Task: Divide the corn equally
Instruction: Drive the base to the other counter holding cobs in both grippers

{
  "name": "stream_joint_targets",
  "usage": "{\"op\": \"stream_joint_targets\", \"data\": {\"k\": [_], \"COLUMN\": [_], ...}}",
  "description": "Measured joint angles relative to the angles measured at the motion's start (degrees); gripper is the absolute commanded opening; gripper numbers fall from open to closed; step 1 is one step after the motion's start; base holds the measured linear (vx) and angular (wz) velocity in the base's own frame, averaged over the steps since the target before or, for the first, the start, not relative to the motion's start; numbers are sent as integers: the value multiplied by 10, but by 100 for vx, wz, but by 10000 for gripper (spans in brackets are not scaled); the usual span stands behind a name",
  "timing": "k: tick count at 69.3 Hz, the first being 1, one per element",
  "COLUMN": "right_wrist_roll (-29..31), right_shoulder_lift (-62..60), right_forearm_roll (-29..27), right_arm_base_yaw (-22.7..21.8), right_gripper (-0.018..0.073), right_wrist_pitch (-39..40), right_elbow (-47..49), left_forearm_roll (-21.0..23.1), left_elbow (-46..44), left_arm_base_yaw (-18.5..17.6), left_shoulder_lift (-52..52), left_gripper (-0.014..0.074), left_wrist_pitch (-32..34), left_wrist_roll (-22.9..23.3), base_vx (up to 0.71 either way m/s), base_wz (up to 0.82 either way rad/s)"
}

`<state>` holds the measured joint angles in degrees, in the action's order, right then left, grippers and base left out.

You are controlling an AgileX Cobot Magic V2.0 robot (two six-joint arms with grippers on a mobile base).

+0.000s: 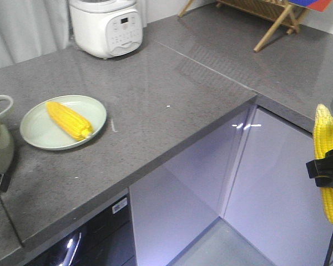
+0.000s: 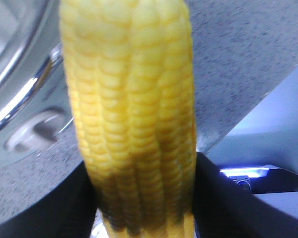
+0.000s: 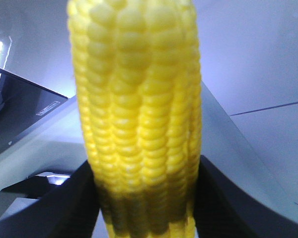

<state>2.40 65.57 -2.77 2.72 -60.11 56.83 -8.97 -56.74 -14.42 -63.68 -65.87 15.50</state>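
Shows counter (image 1: 155, 111) bearing plate (image 1: 36, 136) at 9 o'clock, plate cob (image 1: 69, 120) lying across it. Shows left gripper (image 2: 144, 198) pinching left cob (image 2: 131, 114) at 8 o'clock, right gripper (image 3: 146, 198) pinching right cob (image 3: 139, 109) at 3 o'clock, off-counter. Looks stiff, fairly light, bumpy: best gripped mid-length.

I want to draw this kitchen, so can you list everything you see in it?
counter: one, grey
plate: one, pale green, counter's left
corn: three, yellow; one on the plate, two held up
lidded pot: one, pale, counter's left edge
rice cooker: one, white, counter's back
wooden rack: one, brown, far right
cabinet doors: two, pale lilac, under counter
appliance: one, black, under counter
left gripper: one, black, shut on corn
right gripper: one, black, shut on corn
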Motion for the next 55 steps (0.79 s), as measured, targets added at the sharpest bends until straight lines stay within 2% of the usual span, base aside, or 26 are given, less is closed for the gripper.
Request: {"op": "stream_joint_targets", "data": {"k": [55], "right_wrist_roll": [0], "right_shoulder_lift": [0], "right_forearm_roll": [0], "right_arm_base_yaw": [0], "right_gripper": [244], "right_wrist_pitch": [0], "right_elbow": [0], "left_forearm_roll": [0], "left_elbow": [0], "left_arm_base_yaw": [0], "left_shoulder_lift": [0], "left_gripper": [217], "left_wrist_pitch": [0], "left_wrist_roll": [0], "base_vx": [1], "base_wz": [-32]}}
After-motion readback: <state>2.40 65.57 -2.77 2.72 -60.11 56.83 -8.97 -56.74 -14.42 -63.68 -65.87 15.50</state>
